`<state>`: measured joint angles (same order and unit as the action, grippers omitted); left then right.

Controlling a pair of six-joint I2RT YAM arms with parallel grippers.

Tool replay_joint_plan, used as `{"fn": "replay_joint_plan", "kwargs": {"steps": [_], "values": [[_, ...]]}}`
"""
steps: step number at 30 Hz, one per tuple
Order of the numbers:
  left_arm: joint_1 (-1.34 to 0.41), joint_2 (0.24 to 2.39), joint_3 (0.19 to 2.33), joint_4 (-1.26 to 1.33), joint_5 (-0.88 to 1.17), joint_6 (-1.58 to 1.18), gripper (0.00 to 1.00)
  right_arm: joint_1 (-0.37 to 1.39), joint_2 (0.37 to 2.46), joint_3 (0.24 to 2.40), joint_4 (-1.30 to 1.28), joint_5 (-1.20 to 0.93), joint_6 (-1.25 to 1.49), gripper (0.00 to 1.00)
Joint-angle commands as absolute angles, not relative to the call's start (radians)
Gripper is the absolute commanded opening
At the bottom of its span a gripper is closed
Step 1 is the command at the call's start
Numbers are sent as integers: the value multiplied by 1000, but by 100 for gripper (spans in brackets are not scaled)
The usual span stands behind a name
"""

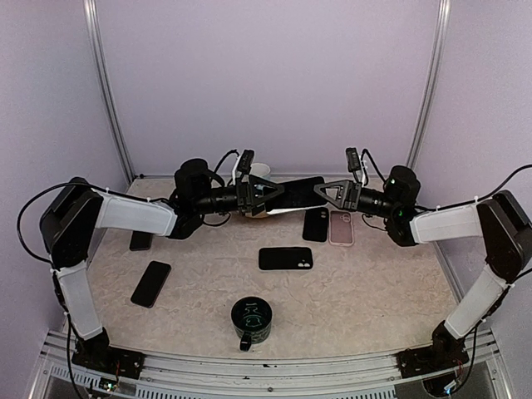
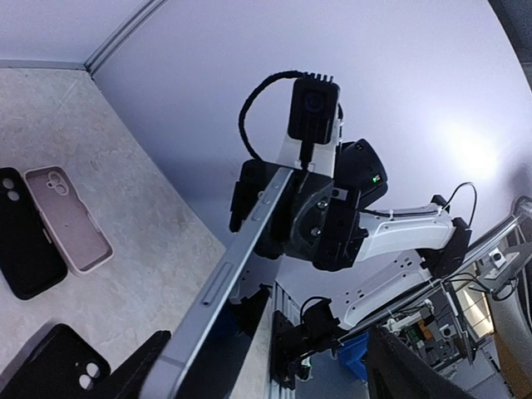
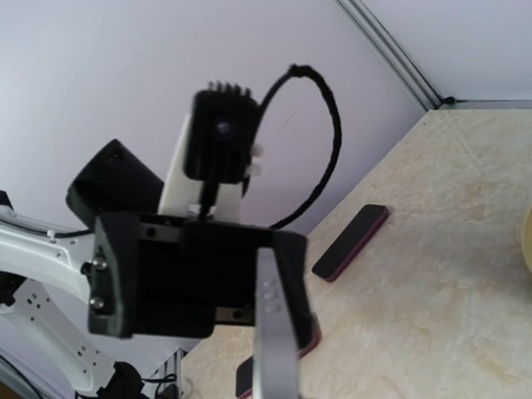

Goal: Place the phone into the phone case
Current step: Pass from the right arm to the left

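Note:
A silver-edged phone [image 1: 295, 194] hangs level in the air above the back of the table, spanning the gap between both grippers. My right gripper [image 1: 331, 195] is shut on its right end. My left gripper [image 1: 256, 196] stands open around its left end; in the left wrist view the phone [image 2: 241, 249] runs close along one finger [image 2: 133, 366], while the other finger [image 2: 416, 362] stands well clear. Below lie a black phone case [image 1: 285, 258] at mid-table, another black case [image 1: 315, 224] and a pink case [image 1: 342, 227].
A dark green mug [image 1: 251, 322] stands near the front edge. Two dark phones [image 1: 150, 283] [image 1: 140, 240] lie at the left. A white cup [image 1: 259, 170] and a tan object [image 1: 253, 212] sit behind and under the left gripper. Walls close the back and sides.

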<state>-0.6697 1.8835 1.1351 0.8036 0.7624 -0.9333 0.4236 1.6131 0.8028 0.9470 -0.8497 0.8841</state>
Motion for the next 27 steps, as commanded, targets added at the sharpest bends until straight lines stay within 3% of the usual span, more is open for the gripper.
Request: {"fn": "replay_joint_plan", "kwargs": {"steps": [1,12,15,27], "values": [[-684,1904,1163,920,795,-993,72,433,1625,810,1049,-847,894,0],[-693,1917,1157,973,808,-1036,45,438,1677,814,1125,-847,951,0],[-692,1918,1157,974,807,-1035,42,441,1683,815,1123,-848,951,0],[-689,1913,1139,976,802,-1036,10,450,1687,832,1059,-850,932,0]]}}
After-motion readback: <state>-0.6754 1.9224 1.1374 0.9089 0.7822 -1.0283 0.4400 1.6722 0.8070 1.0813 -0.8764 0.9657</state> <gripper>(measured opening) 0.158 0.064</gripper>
